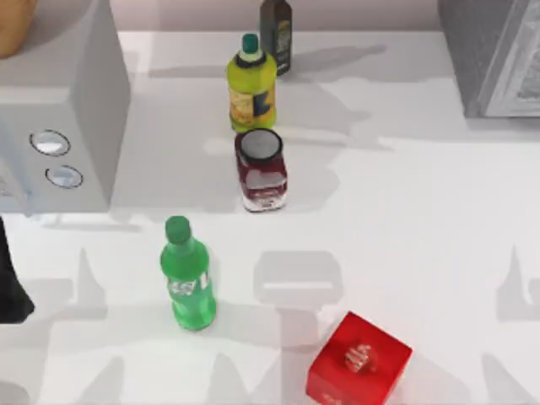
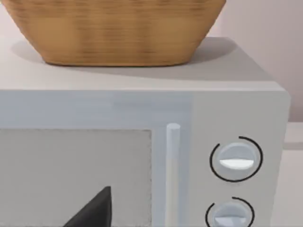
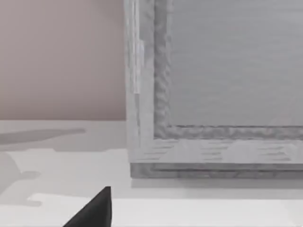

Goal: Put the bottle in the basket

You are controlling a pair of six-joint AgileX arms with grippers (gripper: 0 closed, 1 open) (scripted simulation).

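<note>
Basket (image 2: 113,33) sits atop microwave (image 2: 236,109).

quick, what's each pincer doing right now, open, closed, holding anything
Left pincer: cannot be told; it faces the microwave under the basket.
Right pincer: cannot be told.

the green bottle (image 1: 187,277) stands on the white counter (image 1: 405,219), left of the middle. a red box (image 1: 359,361) sits near it at the front. behind them are a dark red jar (image 1: 261,170), a yellow bottle (image 1: 251,84) and a dark bottle (image 1: 276,34). a microwave (image 1: 63,110) is at the left, with a basket (image 1: 13,25) on top.
</note>
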